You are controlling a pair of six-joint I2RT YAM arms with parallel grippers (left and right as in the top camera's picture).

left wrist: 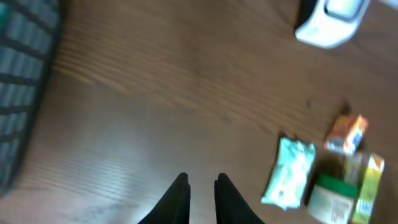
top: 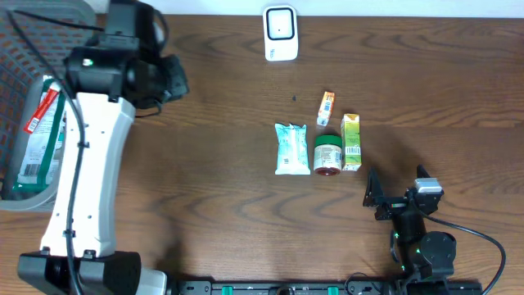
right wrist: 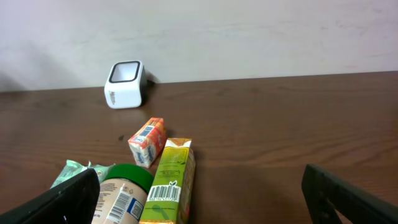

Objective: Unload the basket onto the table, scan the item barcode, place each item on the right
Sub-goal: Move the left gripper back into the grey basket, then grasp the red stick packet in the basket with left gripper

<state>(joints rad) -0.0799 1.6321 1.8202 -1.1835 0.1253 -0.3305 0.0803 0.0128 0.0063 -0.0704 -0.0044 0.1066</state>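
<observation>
Checking the L gripper (left wrist: pixel 200 186) first, you found its fingers (left wrist: pixel 176 200) nearly together, w/ only a thin gap and nothing between them. It hung over bare table (left wrist: pixel 155 93), near the basket (top: pixel 24 49) at the far left and well apart from the items.

The R gripper (right wrist: pixel 200 180) sat low at the near right edge. Its jaws stood wide apart and empty, facing the items.

Item positions, per the overhead view:
- Wipes (top: pixel 292 149), jar (top: pixel 327 154) and carton (top: pixel 350 142) lay in a row at mid-table, left to right, each just beside the next.
- The jar lay on its side, green lid toward the far edge.
- A small box (top: pixel 326 108) lay just behind the jar.
- The scanner (top: pixel 279 33) stood alone at the far edge, well apart from the row.

The carton lay flat w/ its barcode (right wrist: pixel 163 191) up, at the end nearest the R gripper. Neither gripper touched any item. The basket held a few packs (top: pixel 37 135); you could not read their labels.
</observation>
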